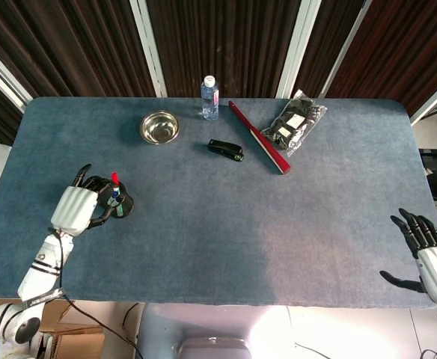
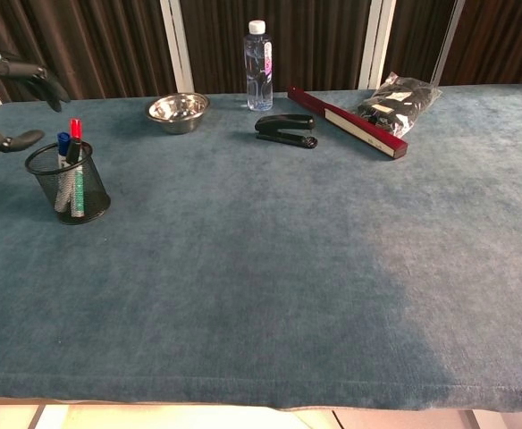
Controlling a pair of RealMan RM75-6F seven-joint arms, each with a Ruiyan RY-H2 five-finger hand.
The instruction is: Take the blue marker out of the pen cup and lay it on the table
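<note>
The marker point(image 2: 63, 143) looked light, stiff and slick; its blue cap stood clear of the cup point(image 2: 67, 184) for pinching. Left hand point(image 1: 77, 206) hovered, fingers point(image 2: 34, 76) spread, empty; right hand point(image 1: 426, 257) likewise open.

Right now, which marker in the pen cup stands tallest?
The red-capped marker: its cap rises highest above the pen cup's rim. The blue marker stands lower to its left, and the dark-capped, green-barrelled one sits lower still.
</note>
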